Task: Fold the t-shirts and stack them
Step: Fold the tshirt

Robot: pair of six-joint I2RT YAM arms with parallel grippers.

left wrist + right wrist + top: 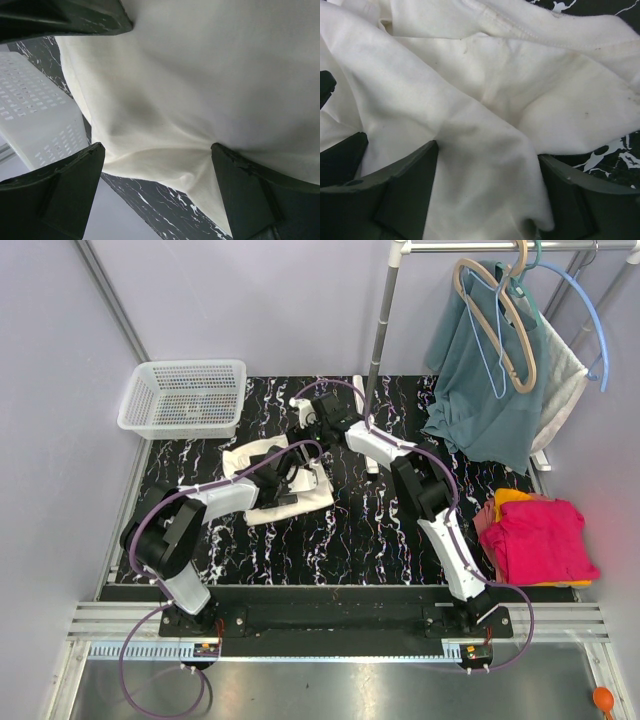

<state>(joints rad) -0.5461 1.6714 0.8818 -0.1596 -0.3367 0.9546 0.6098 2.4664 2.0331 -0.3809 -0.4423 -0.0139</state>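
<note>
The cream t-shirt lies crumpled on the black marbled table, left of centre. My left gripper is over it, jaws wide open. In the left wrist view the right fingertip presses into the shirt, inside its edge. My right gripper is at the shirt's far edge. In the right wrist view its jaws are open, with a raised fold of the shirt between them. A folded magenta-pink t-shirt lies on an orange one at the table's right edge.
A white mesh basket stands at the back left and shows in the left wrist view. A teal garment hangs from hangers on a rack at the back right. The rack's pole stands just behind the right arm.
</note>
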